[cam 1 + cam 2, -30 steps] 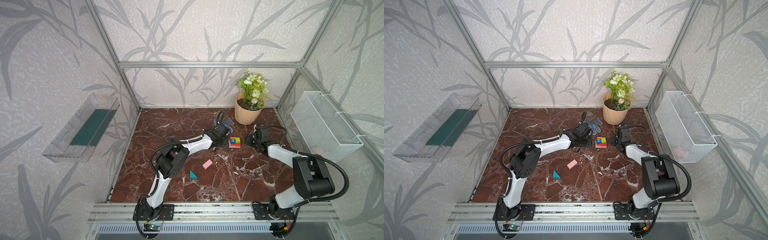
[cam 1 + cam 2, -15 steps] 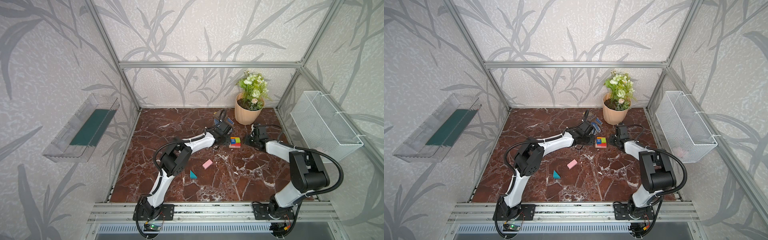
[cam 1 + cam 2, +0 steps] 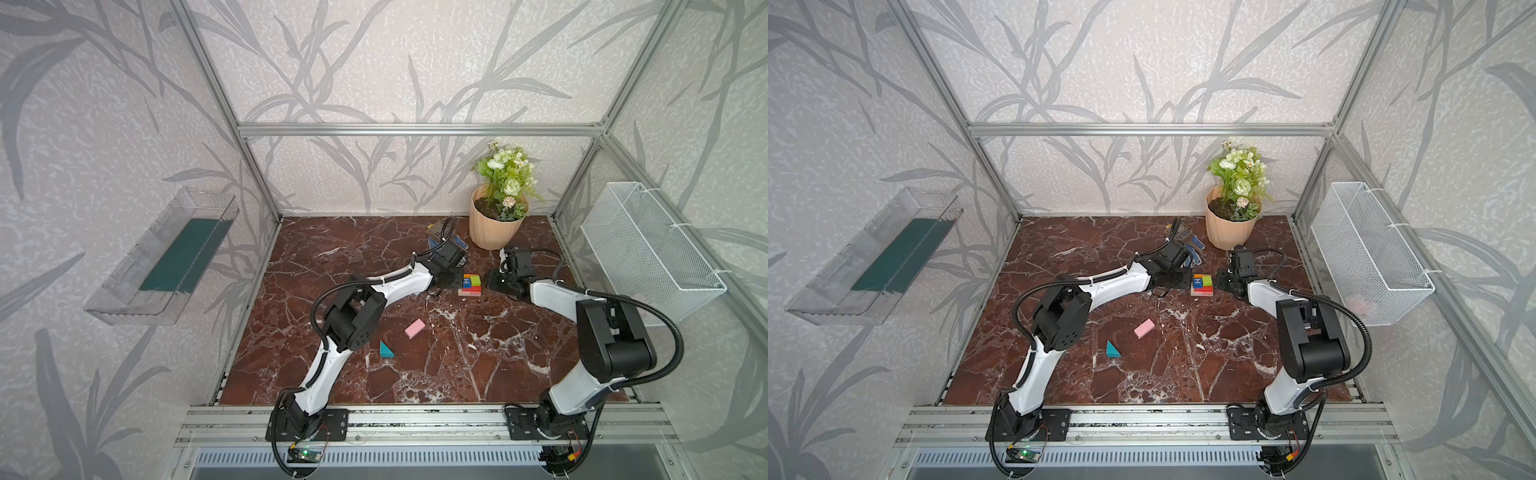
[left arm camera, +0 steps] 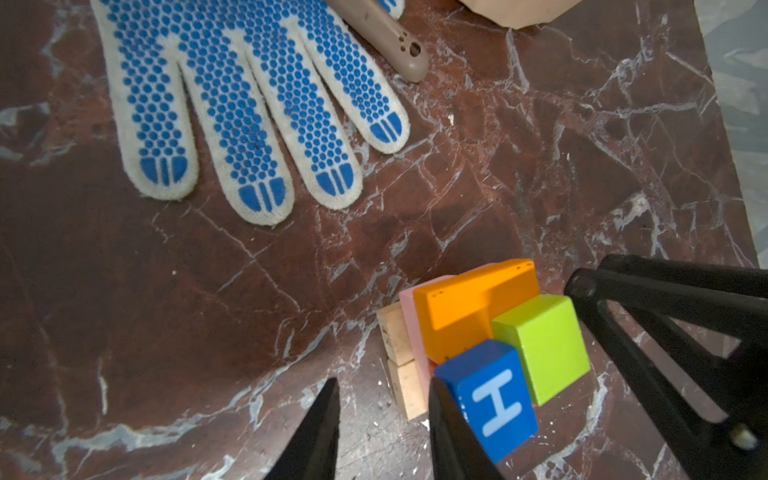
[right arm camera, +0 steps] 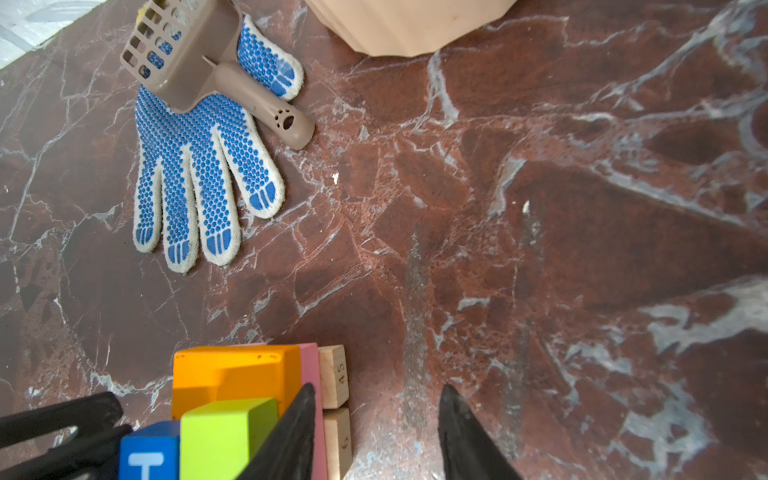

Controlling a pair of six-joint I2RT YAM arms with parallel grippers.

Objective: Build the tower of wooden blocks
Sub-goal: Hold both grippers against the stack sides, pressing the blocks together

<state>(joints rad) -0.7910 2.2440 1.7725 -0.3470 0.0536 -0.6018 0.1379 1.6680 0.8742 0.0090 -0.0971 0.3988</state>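
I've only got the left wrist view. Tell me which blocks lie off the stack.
Observer: A pink block lies loose on the table, in front of the stack, toward the near edge.
Operator: Name anything else loose.
Observer: A teal wedge lies near the pink block, not touching it, closer still to the near edge.
Operator: Report the right gripper's opening.
Observer: In the right wrist view the right gripper is open, gripping nothing, right beside the stack.
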